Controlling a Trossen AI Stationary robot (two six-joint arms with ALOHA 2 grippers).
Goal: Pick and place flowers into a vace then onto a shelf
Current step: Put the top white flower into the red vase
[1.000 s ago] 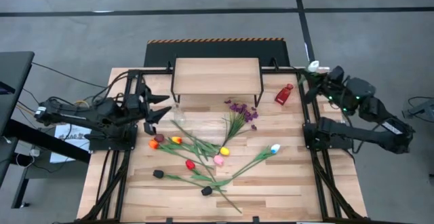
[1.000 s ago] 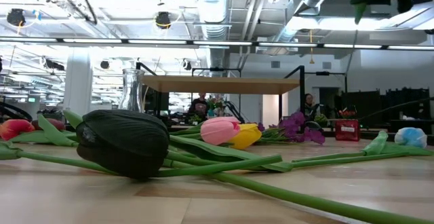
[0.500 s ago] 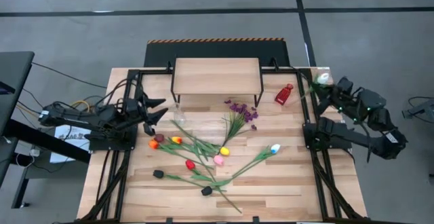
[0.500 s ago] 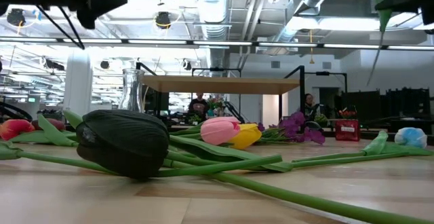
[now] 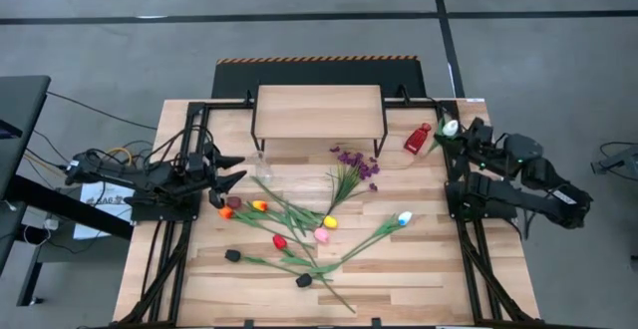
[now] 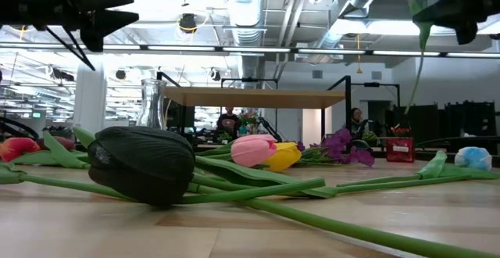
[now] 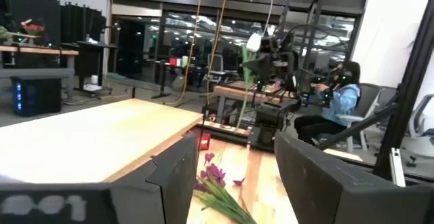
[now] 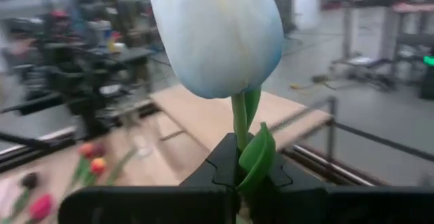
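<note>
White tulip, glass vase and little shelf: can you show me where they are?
white tulip (image 8: 217, 37), right wrist view, middle of the bloom
glass vase (image 6: 154, 104), low view, its body
shelf (image 5: 319, 110), high view, middle of the wooden top

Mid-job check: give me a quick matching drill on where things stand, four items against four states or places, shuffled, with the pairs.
Items:
1. white tulip
2. black tulip
3. glass vase
4. left gripper

States:
A. standing on the table by the shelf
B. jaws open, beside the vase
C. held upright in the right gripper
D. lying on the table, nearest the low camera

Pairs: 1-C, 2-D, 3-A, 4-B
</note>
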